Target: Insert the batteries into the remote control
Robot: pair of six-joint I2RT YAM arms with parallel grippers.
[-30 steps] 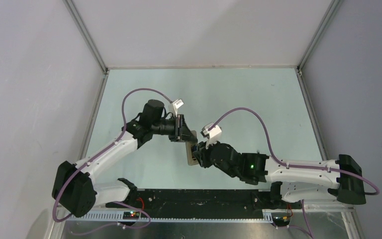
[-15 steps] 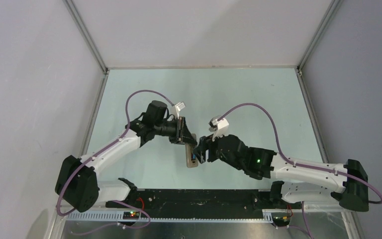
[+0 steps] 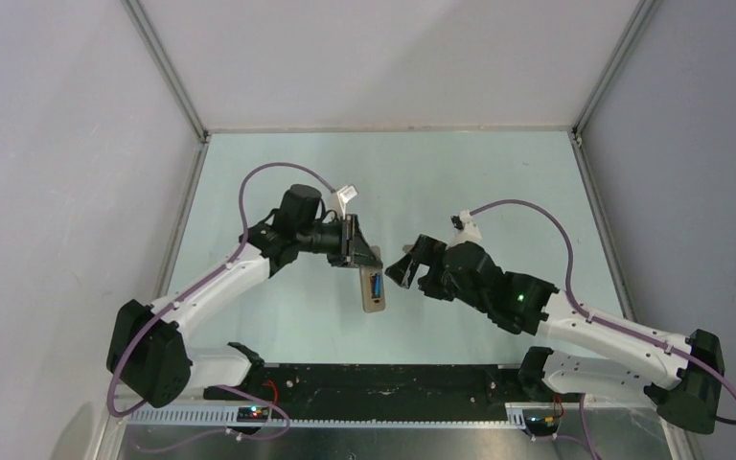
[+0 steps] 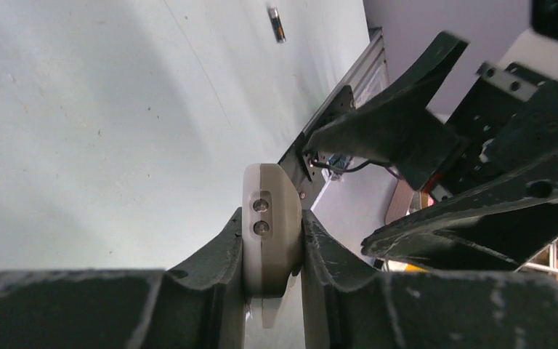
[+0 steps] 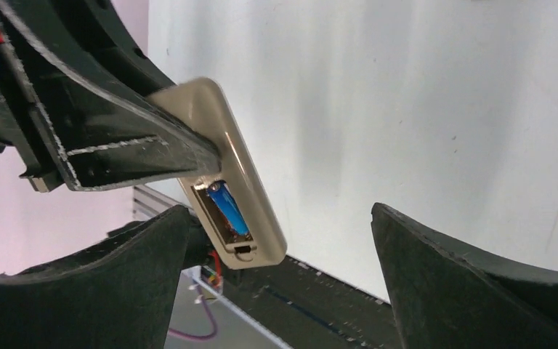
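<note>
- Remote control (image 3: 374, 291): held above the bench (image 3: 479, 182), tan back and battery slot turned toward the right arm.
- Blue battery (image 5: 229, 207): seated in the recessed slot. Half a second earlier it was at the slot with the right fingers still on it.
- Dark battery (image 4: 277, 24): lying on the bench, well apart from the remote control.
- Left claw (image 3: 356, 257): clamped on the remote control's far end, in much the same place as before.
- Right claw (image 3: 404, 271): spread wide, holding nothing. It has drawn back to the right since the earlier frames and now stands near the remote control without touching it.
</note>
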